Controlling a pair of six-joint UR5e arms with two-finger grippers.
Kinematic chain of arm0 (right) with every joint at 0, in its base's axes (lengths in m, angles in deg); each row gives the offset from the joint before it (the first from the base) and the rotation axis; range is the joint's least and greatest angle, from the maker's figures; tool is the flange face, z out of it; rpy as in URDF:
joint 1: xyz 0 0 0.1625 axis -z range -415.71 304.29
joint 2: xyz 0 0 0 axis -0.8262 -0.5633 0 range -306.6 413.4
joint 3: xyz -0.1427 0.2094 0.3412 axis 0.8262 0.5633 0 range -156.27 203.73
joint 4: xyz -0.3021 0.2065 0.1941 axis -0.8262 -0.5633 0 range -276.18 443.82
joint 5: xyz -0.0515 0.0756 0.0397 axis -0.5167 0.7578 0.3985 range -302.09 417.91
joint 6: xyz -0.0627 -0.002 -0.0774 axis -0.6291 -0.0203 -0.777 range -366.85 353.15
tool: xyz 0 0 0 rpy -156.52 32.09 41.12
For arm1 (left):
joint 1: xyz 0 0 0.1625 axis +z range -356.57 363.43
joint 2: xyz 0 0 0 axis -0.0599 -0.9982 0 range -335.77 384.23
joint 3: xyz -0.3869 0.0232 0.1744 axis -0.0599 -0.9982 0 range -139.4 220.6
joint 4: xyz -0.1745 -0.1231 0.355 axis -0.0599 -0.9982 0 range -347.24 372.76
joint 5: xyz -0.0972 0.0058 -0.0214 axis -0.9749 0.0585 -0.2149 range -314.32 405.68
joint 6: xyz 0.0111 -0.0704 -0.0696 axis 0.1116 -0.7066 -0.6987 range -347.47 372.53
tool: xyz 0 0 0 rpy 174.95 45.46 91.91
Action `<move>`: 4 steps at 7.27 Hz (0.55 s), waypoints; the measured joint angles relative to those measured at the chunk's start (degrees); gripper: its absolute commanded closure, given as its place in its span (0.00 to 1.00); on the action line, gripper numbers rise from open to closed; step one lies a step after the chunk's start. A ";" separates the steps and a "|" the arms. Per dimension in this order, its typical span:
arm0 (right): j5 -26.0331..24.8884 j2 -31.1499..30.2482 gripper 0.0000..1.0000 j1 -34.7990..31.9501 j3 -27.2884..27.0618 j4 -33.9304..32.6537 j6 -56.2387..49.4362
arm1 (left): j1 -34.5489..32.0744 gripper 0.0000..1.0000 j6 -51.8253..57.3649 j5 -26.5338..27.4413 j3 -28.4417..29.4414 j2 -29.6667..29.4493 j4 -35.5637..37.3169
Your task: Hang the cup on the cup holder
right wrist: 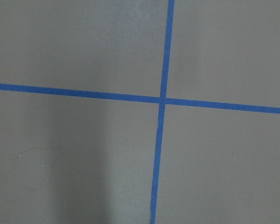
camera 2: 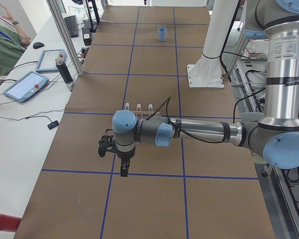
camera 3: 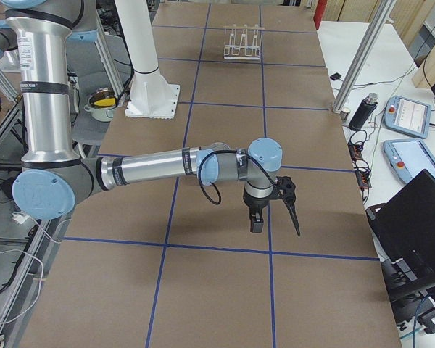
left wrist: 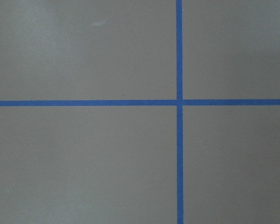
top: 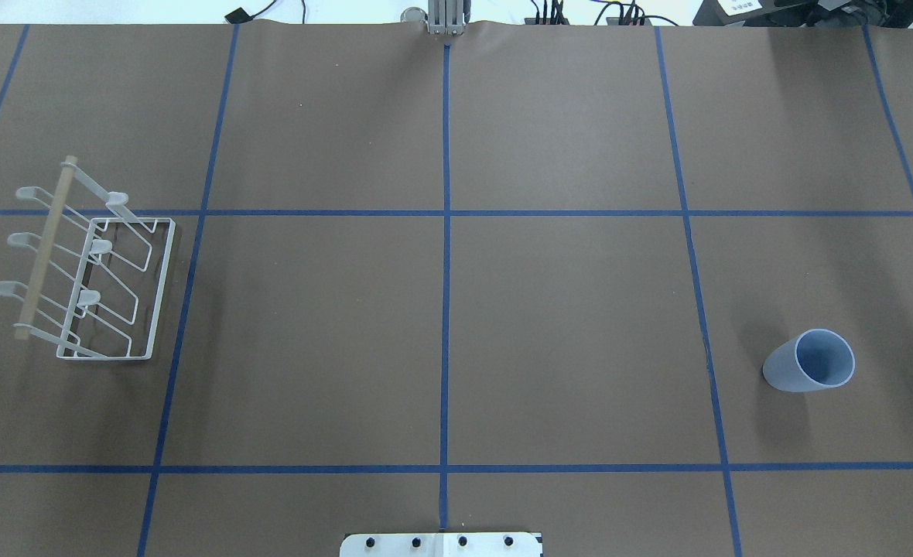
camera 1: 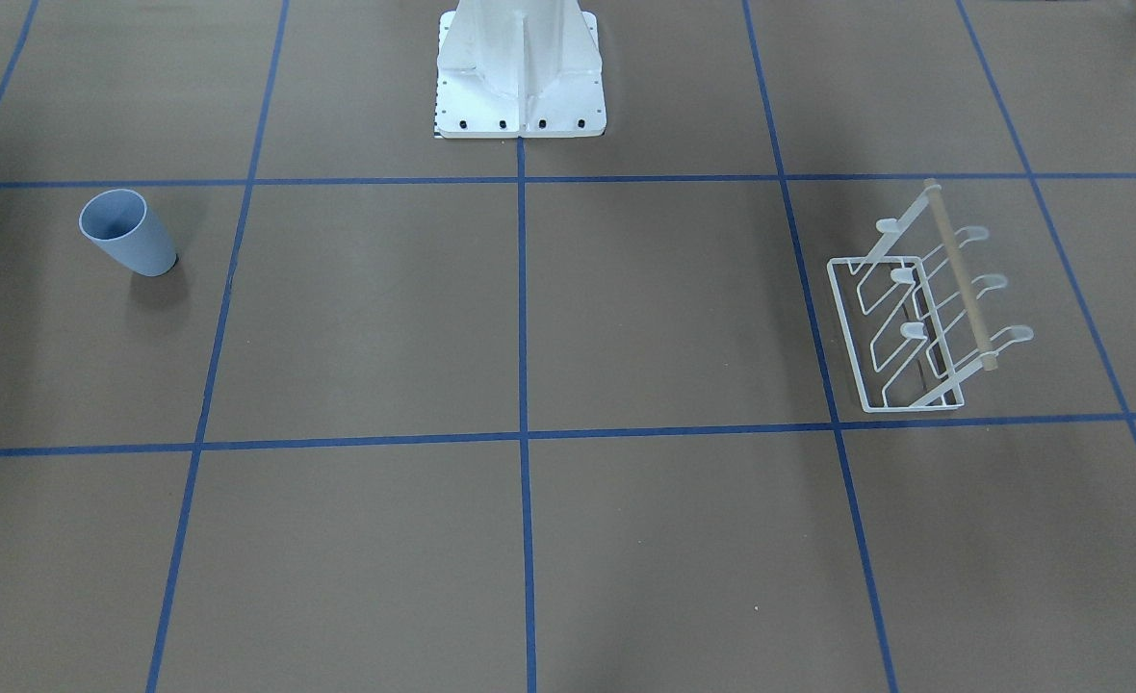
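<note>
Cup [top: 808, 370] upright on the table [top: 565, 325], mouth up, long axis vertical, far over on the robot's right half. At the opposite end, on the left half and well apart from the cup, white wire cup holder [top: 93, 271], wooden top bar [top: 42, 251] running roughly away from the robot, prongs [top: 116, 198] angled out to both sides. Out of the overhead and front-facing views, over bare table at the right end, right gripper [camera 3: 290, 210] pointing down. Likewise at the left end, past the cup holder, left gripper [camera 2: 105, 148]. Both seen only from the side cameras, so opening of either impossible to tell; neither with hold of the cup. Judged from this layout: right gripper the nearer to the cup, with a reach inward toward the robot's left, a grasp across the vertical axis, then a long carry across the table to the prongs.
</note>
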 measured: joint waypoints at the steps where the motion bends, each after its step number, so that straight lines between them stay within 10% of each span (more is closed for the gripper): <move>1: 0.25 0.13 0.00 0.30 -1.27 0.47 -0.14 | 0.03 0.01 0.02 -0.76 -0.69 -0.10 -0.31; 4: 4.71 1.97 0.00 3.25 -3.50 2.52 0.12 | 0.28 0.01 -0.38 -6.64 -1.41 0.04 -4.71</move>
